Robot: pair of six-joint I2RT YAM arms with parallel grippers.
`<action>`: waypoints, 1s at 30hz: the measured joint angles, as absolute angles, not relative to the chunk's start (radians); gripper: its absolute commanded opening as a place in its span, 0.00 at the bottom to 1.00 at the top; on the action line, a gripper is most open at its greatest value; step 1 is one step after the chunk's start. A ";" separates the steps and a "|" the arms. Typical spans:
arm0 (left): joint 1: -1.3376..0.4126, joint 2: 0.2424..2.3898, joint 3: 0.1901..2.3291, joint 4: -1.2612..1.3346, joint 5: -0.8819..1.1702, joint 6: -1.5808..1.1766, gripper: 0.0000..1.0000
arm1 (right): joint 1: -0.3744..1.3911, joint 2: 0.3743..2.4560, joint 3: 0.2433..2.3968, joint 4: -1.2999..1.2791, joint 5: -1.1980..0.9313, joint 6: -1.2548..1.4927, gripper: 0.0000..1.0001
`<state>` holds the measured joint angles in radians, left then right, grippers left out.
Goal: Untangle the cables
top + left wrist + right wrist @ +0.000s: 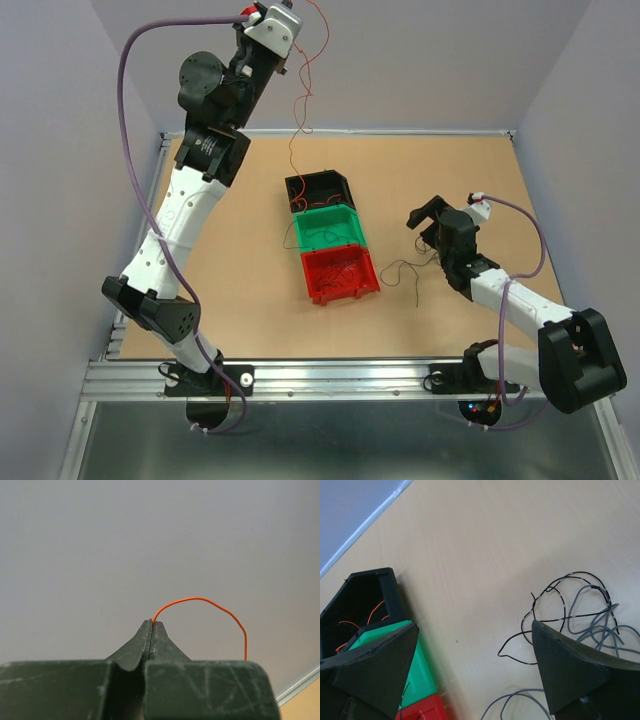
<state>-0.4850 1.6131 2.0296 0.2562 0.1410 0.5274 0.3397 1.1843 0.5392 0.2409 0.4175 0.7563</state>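
Observation:
My left gripper (288,10) is raised high above the table's far edge, shut on a thin orange cable (297,108). That cable hangs down in loose bends into the black bin (335,181). In the left wrist view the cable (200,599) arcs out from the closed fingertips of the left gripper (151,622). My right gripper (428,212) stands open, low over the table to the right of the bins. Nothing lies between the fingers of the right gripper (475,630). A loose black cable (555,596) and a grey cable (600,627) lie on the table beside its right finger.
A black, a green (312,226) and a red bin (366,277) stand in a row mid-table, with thin wires in each. The bins (422,667) lie to the left of my right gripper's left finger. A raised rail (330,131) borders the table's far edge.

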 measured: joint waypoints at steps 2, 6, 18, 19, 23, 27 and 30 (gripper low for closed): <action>-0.485 1.616 2.027 0.254 0.140 0.531 0.00 | 0.340 1.184 0.539 0.241 0.414 0.756 1.00; -0.485 1.611 1.959 0.296 0.132 0.548 0.00 | 0.340 1.184 0.533 0.253 0.410 0.756 1.00; -0.443 1.627 1.631 0.393 0.157 0.569 0.00 | 0.340 1.179 0.521 0.256 0.384 0.755 1.00; -0.440 1.615 1.563 0.409 0.167 0.573 0.00 | 0.340 1.178 0.520 0.256 0.383 0.755 1.00; -0.437 1.565 1.364 0.416 0.234 0.600 0.00 | 0.340 1.175 0.520 0.263 0.372 0.754 1.00; -0.439 1.539 1.254 0.409 0.290 0.632 0.00 | 0.340 1.172 0.520 0.263 0.361 0.751 1.00; -0.440 1.538 1.243 0.387 0.318 0.649 0.00 | 0.340 1.172 0.520 0.263 0.358 0.750 1.00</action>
